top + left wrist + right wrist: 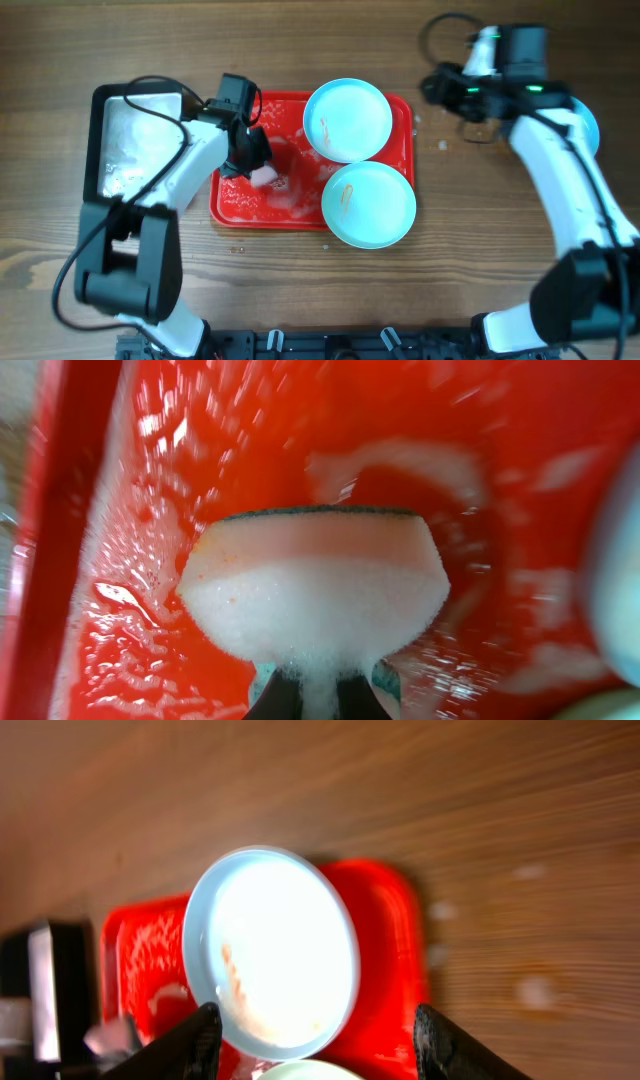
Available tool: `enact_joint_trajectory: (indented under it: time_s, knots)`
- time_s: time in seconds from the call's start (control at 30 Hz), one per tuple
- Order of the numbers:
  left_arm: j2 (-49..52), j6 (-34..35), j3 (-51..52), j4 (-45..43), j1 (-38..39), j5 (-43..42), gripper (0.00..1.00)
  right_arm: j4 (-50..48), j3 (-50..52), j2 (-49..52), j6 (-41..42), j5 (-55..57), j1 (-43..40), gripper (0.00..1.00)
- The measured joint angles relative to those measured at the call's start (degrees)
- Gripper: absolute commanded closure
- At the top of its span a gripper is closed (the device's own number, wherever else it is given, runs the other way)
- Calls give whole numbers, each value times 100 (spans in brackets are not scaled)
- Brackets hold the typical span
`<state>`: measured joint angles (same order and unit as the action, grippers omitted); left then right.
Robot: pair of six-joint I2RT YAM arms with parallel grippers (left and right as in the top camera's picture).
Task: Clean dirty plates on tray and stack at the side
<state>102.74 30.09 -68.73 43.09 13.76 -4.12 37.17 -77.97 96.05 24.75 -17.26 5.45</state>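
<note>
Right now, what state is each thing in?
Far plate: smeared, on tray.
Near plate: smeared, overhanging tray edge.
Third plate: off tray, mostly hidden.
Tray: soapy.
Sponge: foamy, pinched.
Left gripper: shut on sponge.
Right gripper: open, empty.
Pan: wet, sudsy.

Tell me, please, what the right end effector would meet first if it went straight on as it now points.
The right end effector would likely meet the smeared pale blue plate on the red tray; depth is unclear.
</note>
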Motion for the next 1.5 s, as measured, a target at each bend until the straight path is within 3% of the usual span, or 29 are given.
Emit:
enact_joint_trajectory:
  time_s: [0.13, 0.23, 0.37, 0.47, 0.57, 0.67, 0.73, 0.83, 0.93, 1.13, 1.33, 1.5]
  knots:
    - [-636, -146, -109, -48, 0, 48, 96, -48, 35, 730, 155, 168, 656, 43]
    - [-671, -177, -109, -76, 0, 120, 96, -173, 55, 1165, 216, 256, 918, 52]
    - [-671, -262, -109, -133, 0, 129, 96, -210, 66, 1624, 354, 511, 1010, 54]
    - [-671, -310, -109, -136, 0, 129, 96, -210, 70, 1679, 376, 645, 1010, 63]
    - [-671, -326, -109, -133, 0, 129, 96, -256, 70, 1731, 372, 852, 1010, 79]
    - [-671, -328, -109, -138, 0, 129, 96, -356, 70, 1843, 393, 903, 1010, 81]
    - [-671, -326, -109, -136, 0, 129, 96, -431, 70, 1915, 391, 927, 1010, 89]
    - [-671, -326, -109, -136, 0, 129, 96, -514, 70, 1985, 341, 968, 1010, 89]
    - [-671, -326, -109, -136, 0, 129, 96, -645, 70, 2055, 118, 1069, 1010, 96]
    - [-671, -328, -109, -133, 0, 129, 96, -942, 70, 2116, -780, 999, 1010, 96]
    - [-671, -328, -109, -136, 0, 129, 96, -35, -365, 2175, -1143, 671, 1082, 96]
    - [-671, -328, -109, -133, 0, 129, 96, 575, -966, 2170, -977, 516, 1853, 96]
